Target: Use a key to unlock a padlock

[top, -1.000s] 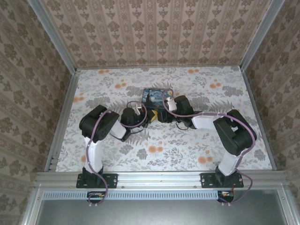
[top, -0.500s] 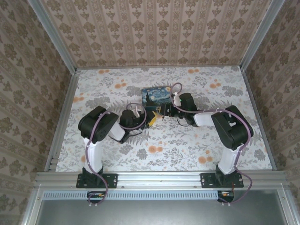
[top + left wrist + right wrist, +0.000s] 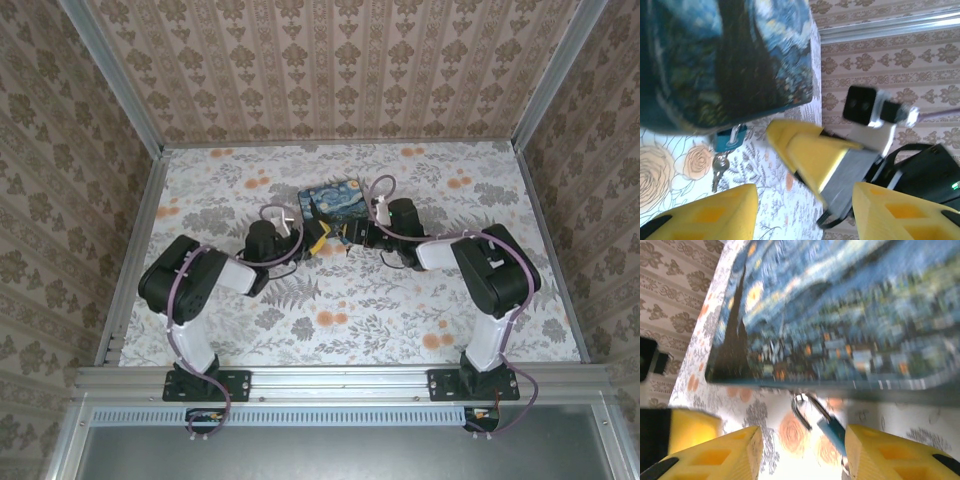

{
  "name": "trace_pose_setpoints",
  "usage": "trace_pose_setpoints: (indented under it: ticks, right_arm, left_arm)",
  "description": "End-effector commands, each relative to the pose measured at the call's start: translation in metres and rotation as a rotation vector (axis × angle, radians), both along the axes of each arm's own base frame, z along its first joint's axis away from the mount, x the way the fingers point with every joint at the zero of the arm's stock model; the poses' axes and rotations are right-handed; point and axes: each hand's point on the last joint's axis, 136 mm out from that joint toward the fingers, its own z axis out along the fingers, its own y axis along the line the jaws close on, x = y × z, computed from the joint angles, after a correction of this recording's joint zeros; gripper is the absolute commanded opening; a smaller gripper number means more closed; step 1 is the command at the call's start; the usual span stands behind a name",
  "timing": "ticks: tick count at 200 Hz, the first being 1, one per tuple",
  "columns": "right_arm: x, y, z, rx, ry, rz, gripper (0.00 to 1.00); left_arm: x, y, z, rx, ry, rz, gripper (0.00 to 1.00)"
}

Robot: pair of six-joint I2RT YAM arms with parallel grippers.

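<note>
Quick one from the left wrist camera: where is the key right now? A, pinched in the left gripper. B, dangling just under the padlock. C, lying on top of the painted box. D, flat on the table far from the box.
B: the key hangs directly below the padlock at the edge of the painted box, and the open left gripper is apart from it.

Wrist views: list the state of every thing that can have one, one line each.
blue painted box: lid down, padlock at its front edge.
padlock: shackle hooked on the box; too blurred to tell whether it is locked.
key: at the padlock's bottom end, apparently in the keyhole, not held.
left gripper: open, holding nothing.
right gripper: open, padlock ahead of its fingers, not gripped.
</note>
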Motion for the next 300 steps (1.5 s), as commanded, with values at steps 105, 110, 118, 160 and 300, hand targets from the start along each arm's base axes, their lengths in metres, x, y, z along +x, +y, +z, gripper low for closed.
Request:
trace_pose_setpoints:
  ticks: [105,110,118,160,300]
  right_arm:
    - [0.001,-0.004,-0.025,-0.118,-0.017,0.059,0.47]
    - [0.001,-0.004,-0.027,-0.119,-0.015,0.060,0.46]
    - [0.002,-0.003,-0.028,-0.124,-0.014,0.063,0.46]
    - [0.005,0.001,-0.033,-0.122,0.001,0.077,0.44]
    - [0.003,0.018,-0.036,-0.117,0.020,0.122,0.26]
  left_arm:
    - [0.053,0.076,0.065,0.611,-0.212,0.052,0.67]
    - [0.054,0.078,0.067,0.615,-0.216,0.054,0.67]
    - [0.057,0.080,0.072,0.617,-0.223,0.059,0.67]
    - [0.063,0.084,0.078,0.620,-0.229,0.067,0.67]
    - [0.071,0.082,0.069,0.616,-0.206,0.062,0.70]
